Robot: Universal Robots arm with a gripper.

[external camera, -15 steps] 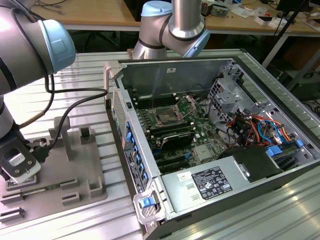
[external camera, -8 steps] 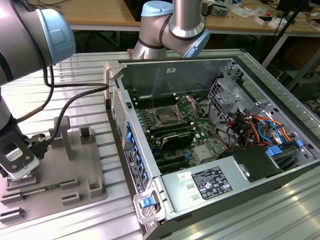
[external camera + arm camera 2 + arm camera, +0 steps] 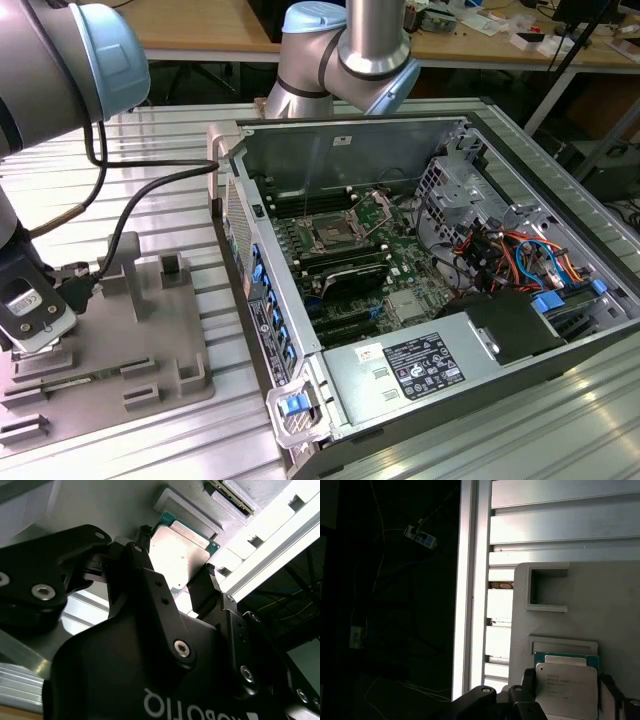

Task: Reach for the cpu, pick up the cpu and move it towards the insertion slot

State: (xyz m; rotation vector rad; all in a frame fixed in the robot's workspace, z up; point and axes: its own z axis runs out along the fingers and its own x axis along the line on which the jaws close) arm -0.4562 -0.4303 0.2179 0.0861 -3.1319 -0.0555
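One open computer case (image 3: pixel 340 150) fills the centre and right of the exterior view. A grey parts tray (image 3: pixel 140 330) lies at the lower left on a slatted metal table (image 3: pixel 180 140). Low over the tray's left end, the gripper (image 3: pixel 35 345) holds the cpu (image 3: pixel 566 690) between its fingers. The gripper is clamped on the cpu. The insertion slot (image 3: pixel 330 237), shiny-framed with a dark centre, sits well apart, up and to the right inside the case. The cpu is square and silvery-topped, with a thin green edge.
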